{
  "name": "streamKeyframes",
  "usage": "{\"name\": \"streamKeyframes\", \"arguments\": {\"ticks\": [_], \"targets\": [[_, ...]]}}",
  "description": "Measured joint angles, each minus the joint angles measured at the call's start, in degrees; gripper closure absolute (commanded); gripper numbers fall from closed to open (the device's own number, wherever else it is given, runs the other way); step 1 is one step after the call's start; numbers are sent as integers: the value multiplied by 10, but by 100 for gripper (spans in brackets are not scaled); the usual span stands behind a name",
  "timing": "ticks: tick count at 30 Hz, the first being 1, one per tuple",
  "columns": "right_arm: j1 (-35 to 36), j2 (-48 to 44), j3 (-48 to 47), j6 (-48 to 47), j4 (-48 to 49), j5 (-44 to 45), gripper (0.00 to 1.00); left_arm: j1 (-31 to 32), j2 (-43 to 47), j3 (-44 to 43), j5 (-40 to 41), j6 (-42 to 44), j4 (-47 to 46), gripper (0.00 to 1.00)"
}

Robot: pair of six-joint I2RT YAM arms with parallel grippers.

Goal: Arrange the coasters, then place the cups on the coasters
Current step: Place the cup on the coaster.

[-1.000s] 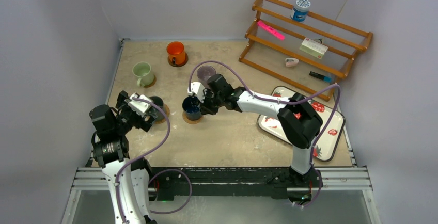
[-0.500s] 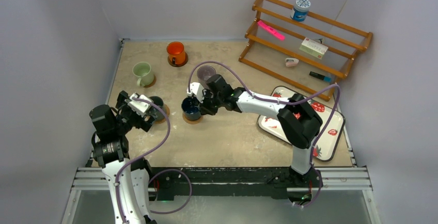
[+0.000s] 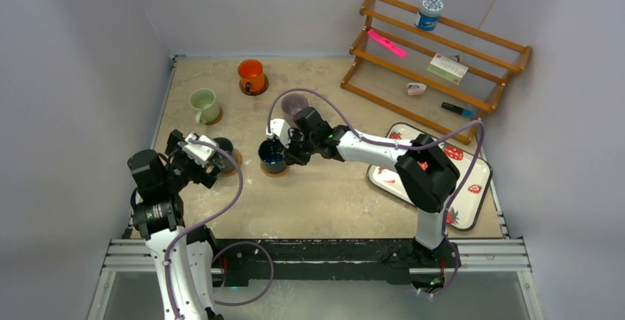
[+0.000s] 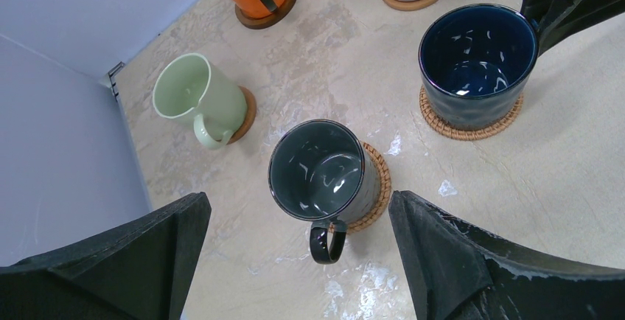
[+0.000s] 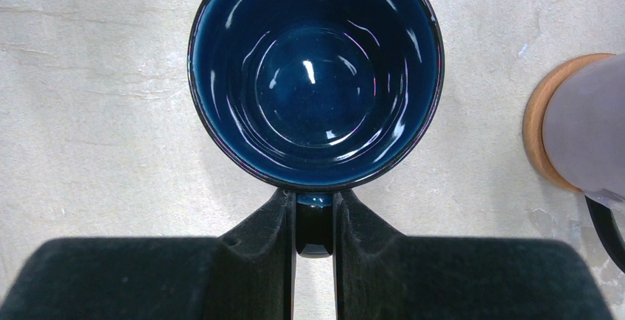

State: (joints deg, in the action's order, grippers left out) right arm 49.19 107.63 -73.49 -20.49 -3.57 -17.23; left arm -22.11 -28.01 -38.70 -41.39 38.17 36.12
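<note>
The dark blue cup (image 5: 315, 77) stands on a woven coaster (image 4: 472, 130) mid-table, and my right gripper (image 5: 315, 224) is shut on its handle. A dark grey-teal cup (image 4: 324, 171) sits on another woven coaster (image 4: 377, 187), its handle toward my left gripper (image 4: 295, 257), which hangs open just in front of it, holding nothing. The pale green cup (image 4: 199, 99), the orange cup (image 3: 250, 74) and the purple-grey cup (image 5: 589, 128) each rest on a round coaster farther back.
A wooden rack (image 3: 435, 62) with a blue-and-white tub (image 3: 428, 12) and small items stands at the back right. The white strawberry-print tray (image 3: 472, 195) lies at the right, under the right arm. Walls close in on the left and back.
My right gripper and the dark blue cup have edged very slightly left. The left arm has not moved.
</note>
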Motion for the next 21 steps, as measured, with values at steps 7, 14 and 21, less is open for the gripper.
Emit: {"name": "streamKeyframes", "arguments": {"ticks": [7,14,21], "targets": [[0,0,0,-1,0,3,100,0,0,0,0,0,0,0],[0,0,-1,-1,-2,5,94,0,0,0,0,0,0,0],[0,0,-2,-1,-3,9,79,0,0,0,0,0,0,0]]}}
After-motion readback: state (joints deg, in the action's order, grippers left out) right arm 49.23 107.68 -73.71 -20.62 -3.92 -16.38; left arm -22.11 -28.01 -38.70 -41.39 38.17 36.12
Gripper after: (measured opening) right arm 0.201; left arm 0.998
